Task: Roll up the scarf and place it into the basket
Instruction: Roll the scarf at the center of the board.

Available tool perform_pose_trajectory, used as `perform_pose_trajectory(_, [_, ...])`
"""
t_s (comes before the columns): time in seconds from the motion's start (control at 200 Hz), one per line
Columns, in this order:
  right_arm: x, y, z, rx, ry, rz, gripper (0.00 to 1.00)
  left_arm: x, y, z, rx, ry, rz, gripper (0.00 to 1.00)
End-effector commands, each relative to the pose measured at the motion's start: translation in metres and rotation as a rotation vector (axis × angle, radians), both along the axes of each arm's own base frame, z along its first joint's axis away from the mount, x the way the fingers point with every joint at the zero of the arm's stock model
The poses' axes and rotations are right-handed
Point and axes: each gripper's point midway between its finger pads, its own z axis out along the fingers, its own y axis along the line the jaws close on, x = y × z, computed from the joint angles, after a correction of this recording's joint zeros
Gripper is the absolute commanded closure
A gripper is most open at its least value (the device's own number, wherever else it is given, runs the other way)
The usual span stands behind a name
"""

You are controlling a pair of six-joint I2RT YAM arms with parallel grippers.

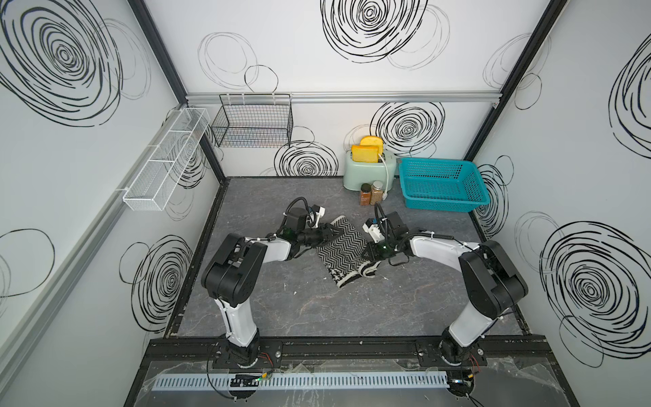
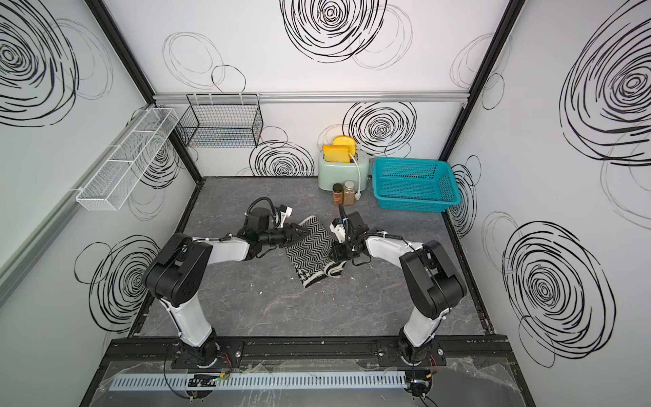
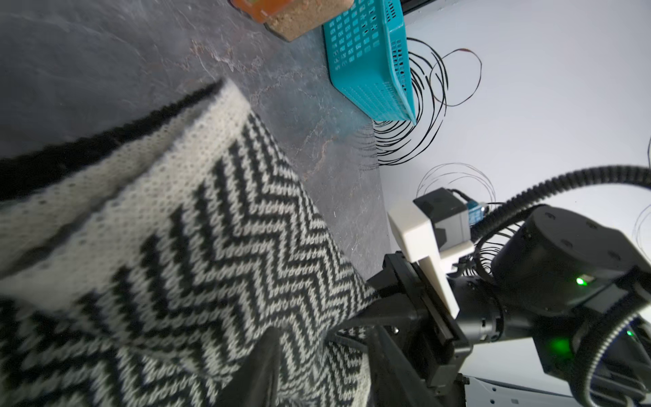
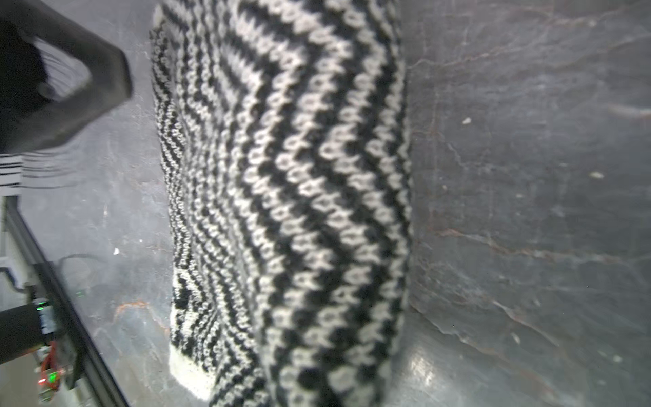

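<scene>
Scarf bundled mid-table, basket not yet filled.
The scarf lies loosely folded at the centre of the table, herringbone up, and does not look tightly rolled. The right gripper seems pinched on its 3 o'clock edge. The left gripper sits at 10 o'clock, its spread unclear. The basket stands empty at 2 o'clock. Spice jars at 1 o'clock narrow that lane.

white arm links, black joints, corrugated black cables
</scene>
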Motion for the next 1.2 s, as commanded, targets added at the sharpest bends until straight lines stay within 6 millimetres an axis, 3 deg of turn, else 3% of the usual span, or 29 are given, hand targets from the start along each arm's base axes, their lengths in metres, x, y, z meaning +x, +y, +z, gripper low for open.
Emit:
perform_pose_trajectory(0.0, [0.003,-0.016,0.006,-0.247,-0.129,-0.006,1.0,-0.004,0.014,0.011,0.008,-0.008,0.006,0.56])
perform_pose_trajectory(0.245, [0.001,-0.001,0.022,-0.482,-0.354,-0.002,1.0,-0.022,0.049,-0.014,0.079,0.081,0.051,0.59])
perform_pose_trajectory(0.525, [-0.02,0.042,0.016,-0.644,-0.522,0.125,1.0,-0.041,0.094,-0.007,0.064,0.063,0.143,0.63])
perform_pose_trajectory(0.735, [-0.038,0.066,0.001,-0.722,-0.554,0.214,1.0,-0.048,0.099,-0.022,0.054,0.088,0.152,0.68])
perform_pose_trajectory(0.99, [-0.078,0.107,-0.002,-0.768,-0.64,0.37,1.0,-0.054,0.102,-0.037,0.03,0.11,0.162,0.71])
perform_pose_trajectory(1.195, [-0.079,0.114,0.002,-0.731,-0.626,0.372,1.0,-0.059,0.114,-0.055,0.041,0.158,0.196,0.75])
